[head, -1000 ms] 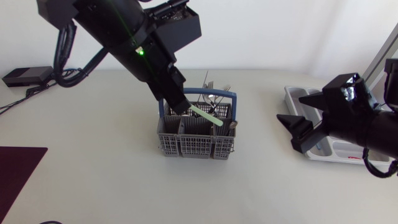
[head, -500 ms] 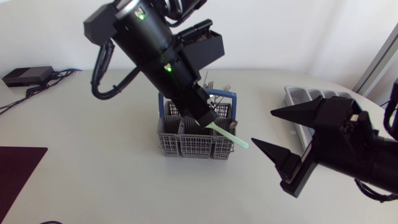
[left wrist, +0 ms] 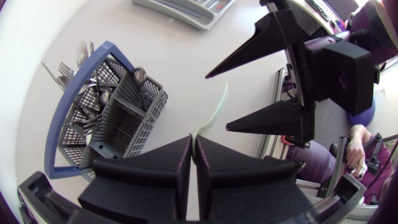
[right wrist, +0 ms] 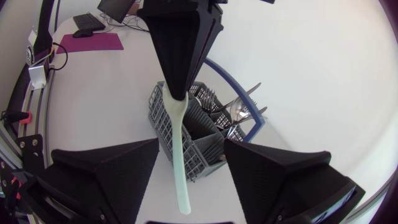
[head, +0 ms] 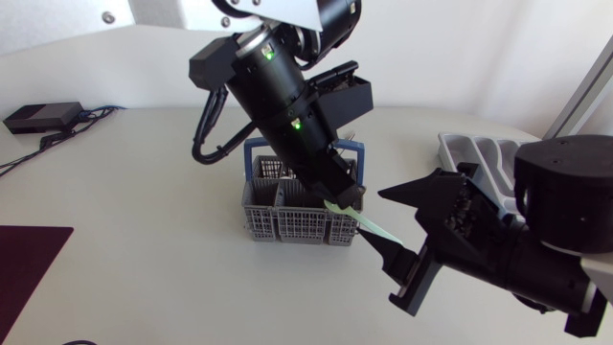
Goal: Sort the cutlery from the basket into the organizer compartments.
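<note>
Barely begun: left claw [head: 337, 198] pinches a green utensil [head: 371, 223] inside the gaping right claw [head: 372, 217], loaded basket [head: 287, 218] at nine o'clock.

The left jaws, above the basket's [head: 287, 226] right end, pinch a pale green utensil [head: 372, 224]. Its far end lies between the spread right jaws. The organizer [head: 468, 149] sits behind the right arm.
</note>
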Tool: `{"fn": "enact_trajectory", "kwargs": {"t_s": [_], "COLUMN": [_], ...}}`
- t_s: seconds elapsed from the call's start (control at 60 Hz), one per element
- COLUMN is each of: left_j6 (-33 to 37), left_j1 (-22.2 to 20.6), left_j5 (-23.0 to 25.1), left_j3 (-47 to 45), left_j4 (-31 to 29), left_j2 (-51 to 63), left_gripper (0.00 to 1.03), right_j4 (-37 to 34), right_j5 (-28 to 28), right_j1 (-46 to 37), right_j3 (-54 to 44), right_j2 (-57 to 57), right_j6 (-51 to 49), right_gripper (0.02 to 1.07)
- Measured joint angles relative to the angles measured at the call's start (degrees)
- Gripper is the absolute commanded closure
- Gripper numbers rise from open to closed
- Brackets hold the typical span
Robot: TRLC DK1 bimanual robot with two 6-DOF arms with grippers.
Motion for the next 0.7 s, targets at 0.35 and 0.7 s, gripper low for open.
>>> {"fn": "enact_trajectory", "kwargs": {"t_s": [0.35, 0.7], "left_j6": [-0.22, -1.31], "left_j1": [-0.11, -0.26], "left_j5": [0.09, 0.11], "left_j3": [1.64, 2.16], "left_j4": [-0.09, -0.11], "left_j2": [0.85, 2.1], "left_gripper": [1.0, 1.0], "right_j4": [2.75, 4.5], "right_j5": [3.93, 7.5], "right_j1": [3.1, 5.07], "right_j3": [-0.02, -0.26], "right_j2": [2.97, 4.24], "right_j6": [-0.17, -0.42], "right_gripper": [0.7, 0.99]}}
